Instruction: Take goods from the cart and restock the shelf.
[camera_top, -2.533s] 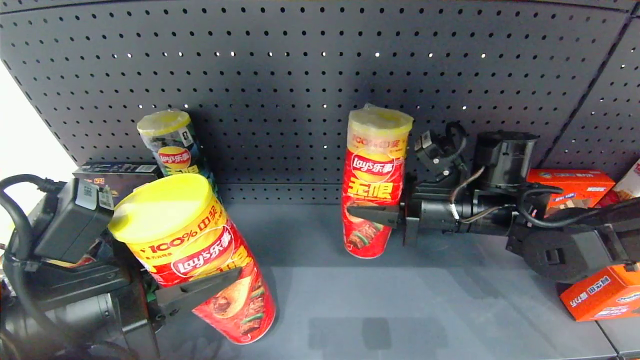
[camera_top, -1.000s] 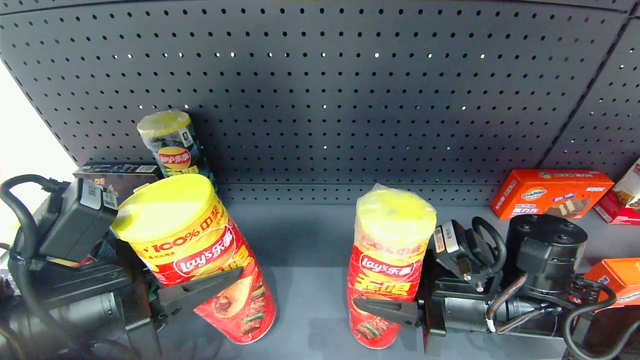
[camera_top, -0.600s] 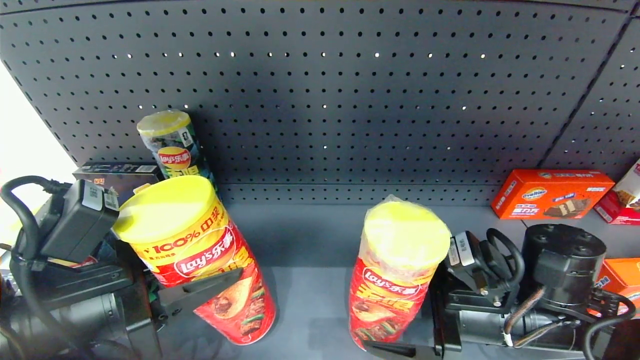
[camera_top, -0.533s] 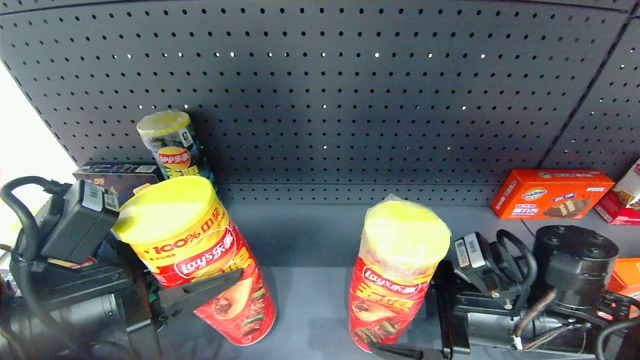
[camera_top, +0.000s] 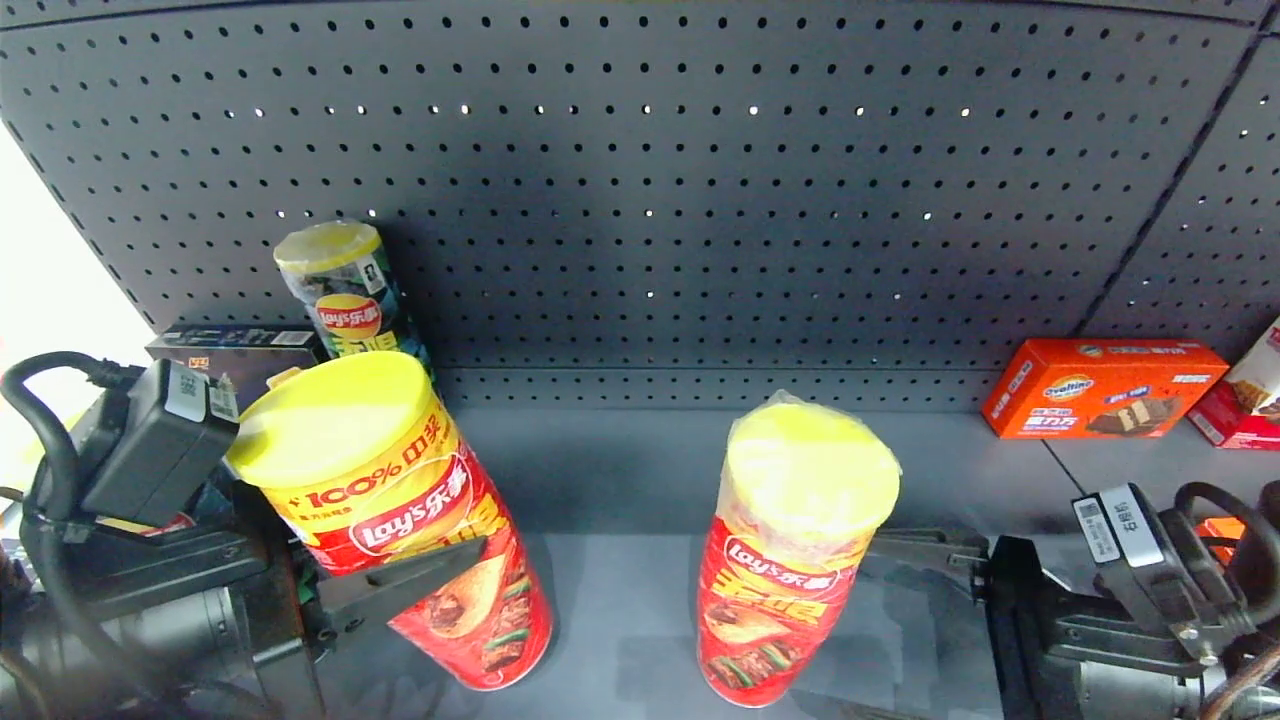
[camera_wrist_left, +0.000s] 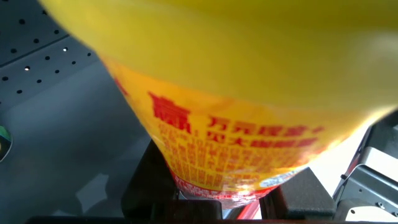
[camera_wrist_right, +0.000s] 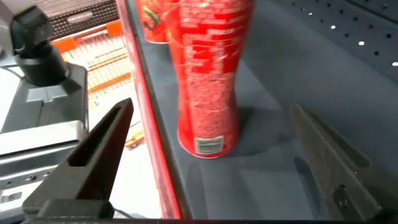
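**Tip risk at the shelf edge**

Right gripper (camera_top: 862, 630), spread, hangs just beside the standing can (camera_top: 790, 560), which seems close to the shelf's (camera_top: 620, 480) front lip; a brushing finger could topple it. Left gripper (camera_top: 395, 572) pinches a second can (camera_top: 400, 500), tilted.

We log left can (camera_top: 400, 500) tilted, clamped in left gripper (camera_top: 440, 560); right can (camera_top: 790, 570) upright (both red, yellow-lidded) before right gripper (camera_top: 895, 625).
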